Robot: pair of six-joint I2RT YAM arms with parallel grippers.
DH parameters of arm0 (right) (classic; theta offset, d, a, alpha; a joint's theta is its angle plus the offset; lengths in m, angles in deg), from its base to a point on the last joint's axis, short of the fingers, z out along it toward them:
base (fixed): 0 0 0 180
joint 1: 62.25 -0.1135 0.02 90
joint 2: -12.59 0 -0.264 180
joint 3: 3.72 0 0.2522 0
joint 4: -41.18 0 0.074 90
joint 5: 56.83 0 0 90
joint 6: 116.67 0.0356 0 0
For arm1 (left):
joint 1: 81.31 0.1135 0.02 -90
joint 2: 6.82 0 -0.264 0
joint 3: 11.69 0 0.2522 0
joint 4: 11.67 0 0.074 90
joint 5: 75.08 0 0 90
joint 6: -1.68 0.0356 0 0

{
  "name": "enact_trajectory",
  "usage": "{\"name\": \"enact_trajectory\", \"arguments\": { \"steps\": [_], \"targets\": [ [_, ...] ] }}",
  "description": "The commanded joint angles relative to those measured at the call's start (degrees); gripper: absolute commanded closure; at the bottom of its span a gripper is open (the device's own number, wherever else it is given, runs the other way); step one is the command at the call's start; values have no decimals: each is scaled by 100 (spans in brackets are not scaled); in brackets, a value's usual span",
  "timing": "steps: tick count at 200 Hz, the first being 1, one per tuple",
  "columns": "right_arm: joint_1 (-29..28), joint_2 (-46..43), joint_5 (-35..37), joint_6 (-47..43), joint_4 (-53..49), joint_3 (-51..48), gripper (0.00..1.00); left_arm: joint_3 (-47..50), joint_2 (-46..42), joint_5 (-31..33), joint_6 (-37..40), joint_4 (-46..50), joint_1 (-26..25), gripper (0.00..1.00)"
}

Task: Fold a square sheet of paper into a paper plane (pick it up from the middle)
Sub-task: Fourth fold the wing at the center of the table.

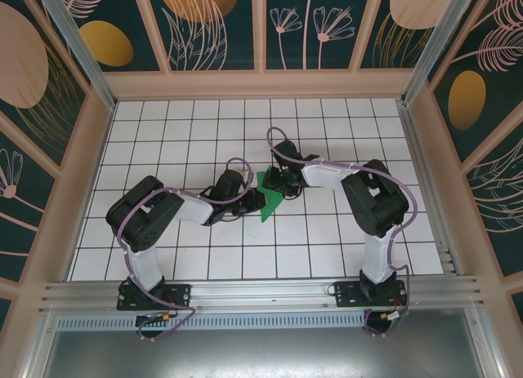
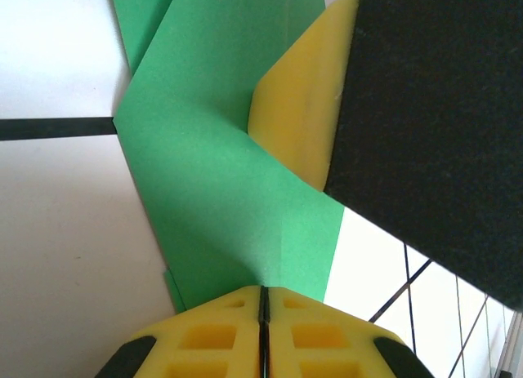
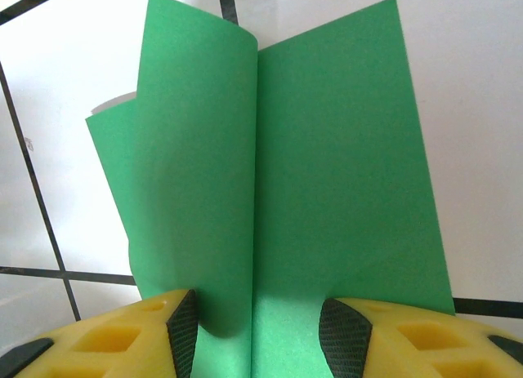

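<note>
One green sheet [image 1: 272, 205], two claws meeting on it at mid-table.
Left claw [image 2: 261, 295] is nearly closed, pinching an edge of the sheet. Right claw [image 3: 260, 317] stands part open, its pads apart on either side of the centre crease, with one raised fold beside a flat panel beneath them. The sheet is creased and partly lifted off the table [image 1: 204, 133]. Bare grid lies on every side of it, with the walls [image 1: 86, 162] well apart.
</note>
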Motion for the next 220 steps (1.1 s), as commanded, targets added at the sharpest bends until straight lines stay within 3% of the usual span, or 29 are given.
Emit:
{"name": "enact_trajectory", "arguments": {
  "steps": [1, 135, 177, 220],
  "targets": [
    [-54, 1592, 455, -110, -375, -618, 48, 26, 25, 223, 67, 546, -33, 89],
    [-86, 1686, 487, -89, -391, -615, 47, 28, -290, 129, 82, 322, -29, 89],
    [-86, 1728, 506, -73, -383, -628, 47, 114, -711, 425, 137, 183, -32, 89],
    [-86, 1737, 506, -67, -383, -627, 47, 90, -489, 116, 61, -92, -33, 89]
  ]
}}
